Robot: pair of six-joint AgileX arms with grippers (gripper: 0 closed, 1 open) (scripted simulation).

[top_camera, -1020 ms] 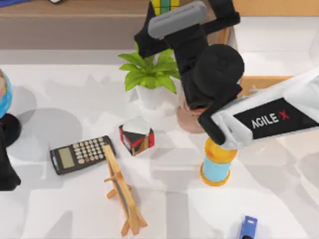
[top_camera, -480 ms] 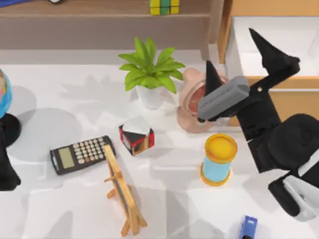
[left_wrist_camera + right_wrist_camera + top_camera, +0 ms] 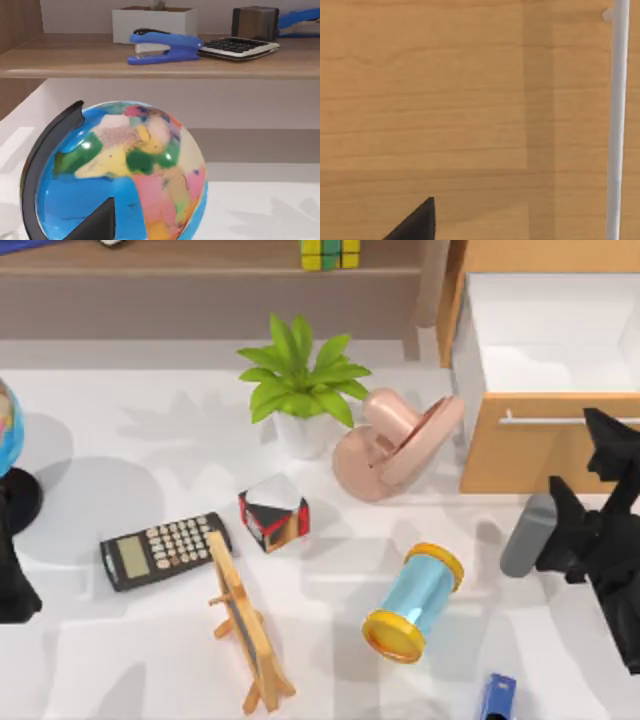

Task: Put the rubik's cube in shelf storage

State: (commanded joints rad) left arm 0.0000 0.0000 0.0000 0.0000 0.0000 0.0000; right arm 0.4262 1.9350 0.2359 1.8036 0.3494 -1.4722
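Top view: overhead, looking down on white counter (image 3: 150,640), shelf storage (image 3: 200,260) along far edge. Left wrist view: low, near globe (image 3: 125,175), facing shelf storage (image 3: 150,62); both shared with top view. Right wrist view: pressed close to drawer cabinet (image 3: 445,100) front, silver handle (image 3: 617,125) alongside.

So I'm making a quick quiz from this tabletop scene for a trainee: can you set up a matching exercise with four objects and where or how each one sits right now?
Objects:
1. rubik's cube
2. blue and yellow cylinder
3. calculator
4. potted plant

Places or states:
a. lying tipped on its side on the table
b. on the board of the shelf storage
c. flat on the table, left of the small wooden easel
d. upright, in front of the shelf, left of the pink stamp-like object

Pairs: 1-b, 2-a, 3-c, 4-d
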